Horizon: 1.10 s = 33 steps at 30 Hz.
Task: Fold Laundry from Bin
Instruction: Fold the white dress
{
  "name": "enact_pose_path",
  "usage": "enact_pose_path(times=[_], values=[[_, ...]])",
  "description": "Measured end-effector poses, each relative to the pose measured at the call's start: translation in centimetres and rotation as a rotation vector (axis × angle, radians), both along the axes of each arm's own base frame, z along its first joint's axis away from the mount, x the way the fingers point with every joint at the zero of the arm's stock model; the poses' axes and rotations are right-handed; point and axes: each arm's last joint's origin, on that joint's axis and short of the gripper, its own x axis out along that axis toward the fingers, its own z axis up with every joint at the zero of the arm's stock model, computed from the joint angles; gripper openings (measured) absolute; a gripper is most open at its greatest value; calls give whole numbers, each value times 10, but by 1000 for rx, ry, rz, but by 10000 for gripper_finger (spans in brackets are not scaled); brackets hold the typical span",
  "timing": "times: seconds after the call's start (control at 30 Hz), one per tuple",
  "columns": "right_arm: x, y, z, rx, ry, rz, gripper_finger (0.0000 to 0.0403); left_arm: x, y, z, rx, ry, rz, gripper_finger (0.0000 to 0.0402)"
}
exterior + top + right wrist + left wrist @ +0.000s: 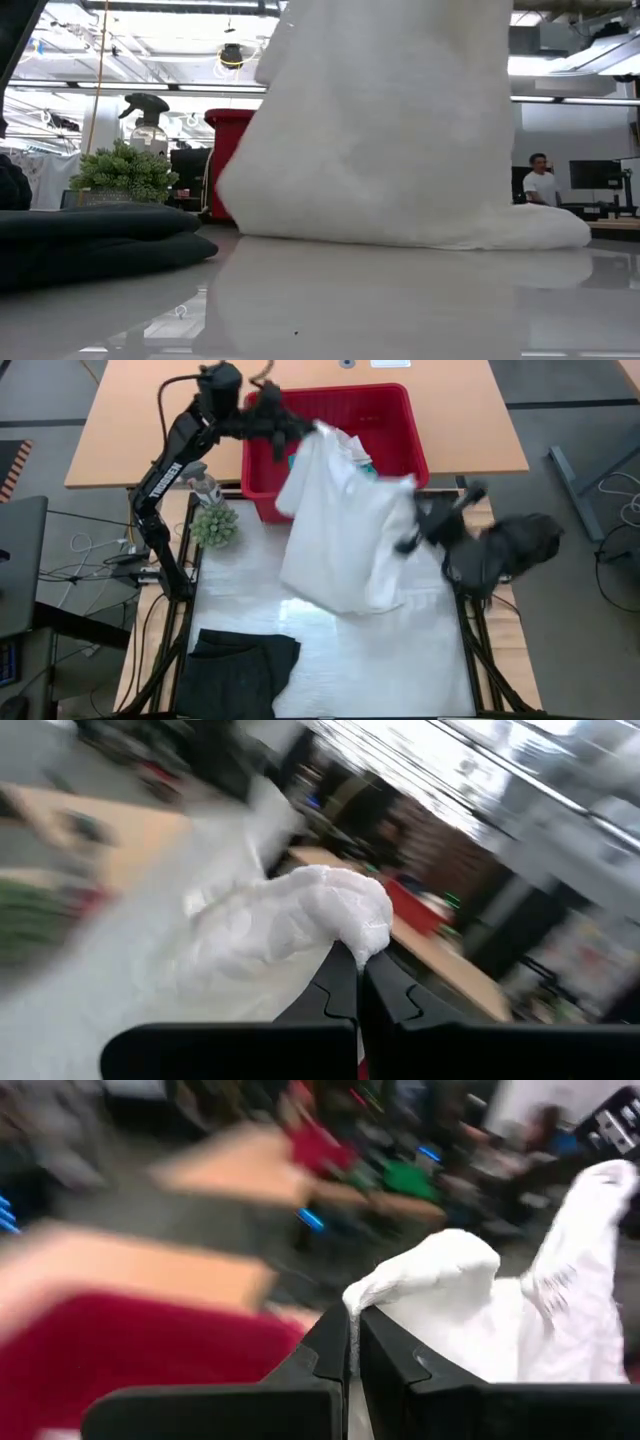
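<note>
Left gripper (305,432) clenched on one top corner of a white garment (345,525), over the red bin (395,420) at the worktop's far edge. Right gripper (412,540) clamped on the other corner, near the right edge. Cloth hanging between, hem touching worktop (400,660). Black garment (240,665) folded at near-left corner.

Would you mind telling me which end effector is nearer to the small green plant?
Left. The left end effector is over the red bin, just beyond the plant; the right end effector is farther across the table.
</note>
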Motion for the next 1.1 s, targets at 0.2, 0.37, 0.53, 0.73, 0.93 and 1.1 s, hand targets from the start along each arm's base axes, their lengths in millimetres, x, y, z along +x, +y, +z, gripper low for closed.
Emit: enact_pose_path(times=[0.2,0.37,0.53,0.73,0.93,1.1], values=[[-38,-67,24,-11,31,-270,19,-15,13,23,214,-168,18,0],[-54,-67,52,-13,21,-224,19,-41,-12,45,217,-231,-108,0],[-53,-32,62,11,-55,10,19,-81,-66,58,187,-159,-183,0],[-41,31,31,82,-127,237,19,-110,-126,28,-12,202,-228,0],[-24,92,-30,247,-188,448,19,-91,-165,-23,-187,669,-197,0],[-4,133,-82,509,-94,499,19,-55,-204,-68,-248,845,-326,0]])
